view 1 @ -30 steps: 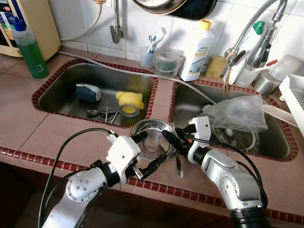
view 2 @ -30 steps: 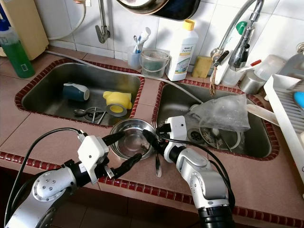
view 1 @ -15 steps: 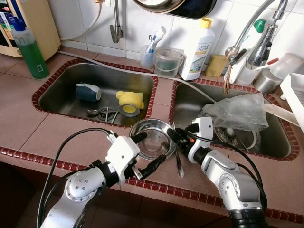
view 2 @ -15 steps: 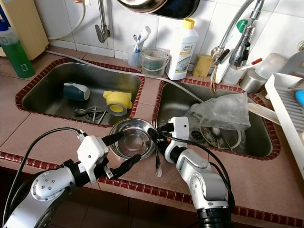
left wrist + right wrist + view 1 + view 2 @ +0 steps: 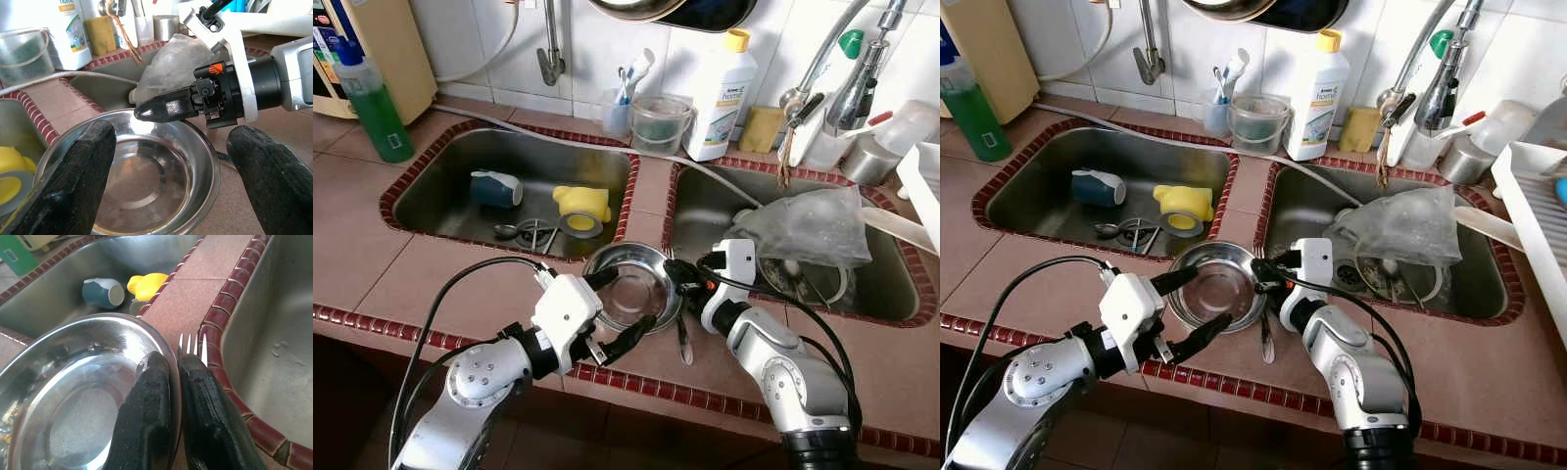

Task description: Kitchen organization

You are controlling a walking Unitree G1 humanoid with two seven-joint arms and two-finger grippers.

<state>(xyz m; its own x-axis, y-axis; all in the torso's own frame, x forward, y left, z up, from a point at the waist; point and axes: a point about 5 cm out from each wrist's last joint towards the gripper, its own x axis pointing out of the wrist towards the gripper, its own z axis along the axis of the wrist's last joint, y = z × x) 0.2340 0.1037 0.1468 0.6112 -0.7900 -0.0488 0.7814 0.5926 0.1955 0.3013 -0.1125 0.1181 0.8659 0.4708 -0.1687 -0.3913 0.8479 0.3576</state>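
A steel bowl (image 5: pixel 628 286) stands on the tiled counter strip between the two sinks. My right gripper (image 5: pixel 171 363) is shut on its right rim, one finger inside the bowl and one outside. My left gripper (image 5: pixel 631 300) is open at the bowl's near left side, its fingers (image 5: pixel 73 181) spread wide across the bowl (image 5: pixel 132 186) without touching it. A fork (image 5: pixel 193 343) lies on the counter just right of the bowl, under the right gripper (image 5: pixel 674 276).
The left sink holds a blue mug (image 5: pixel 496 188), a yellow cup (image 5: pixel 582 203) and a tape roll. A crumpled plastic bag (image 5: pixel 808 227) lies in the right sink. A detergent bottle (image 5: pixel 720 98), a green bottle (image 5: pixel 372 103) and a faucet (image 5: pixel 847 59) line the back.
The camera has shifted a little. My right gripper has shifted slightly at the bowl's right rim. The left gripper stays open beside the bowl.
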